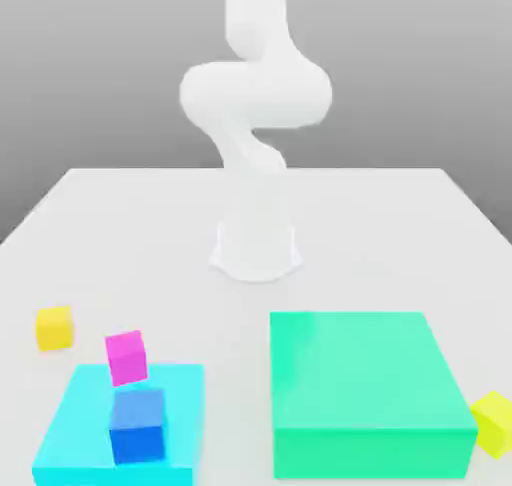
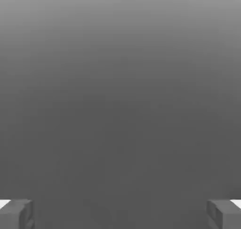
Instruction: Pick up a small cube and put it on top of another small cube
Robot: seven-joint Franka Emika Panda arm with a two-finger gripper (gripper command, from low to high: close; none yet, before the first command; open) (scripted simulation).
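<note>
Hand view: tool (image 2: 120,214) spread wide, gripping nothing. Exterior view: small golden-yellow cube (image 1: 55,327) just beside flat cyan slab (image 1: 170,384), near small magenta cube (image 1: 126,357).

No writing, labels or numbers can be read anywhere (every surface is plain colour).

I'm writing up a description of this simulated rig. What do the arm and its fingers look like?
The arm is plain glossy white, built of smooth rounded, bulbous segments rising from a white cylindrical base on the table. No cables, markings or logos show on it. In the hand view, the fingers are blocky, matte grey, squared-off pieces with lighter, near-white faces at their outer corners.
</note>
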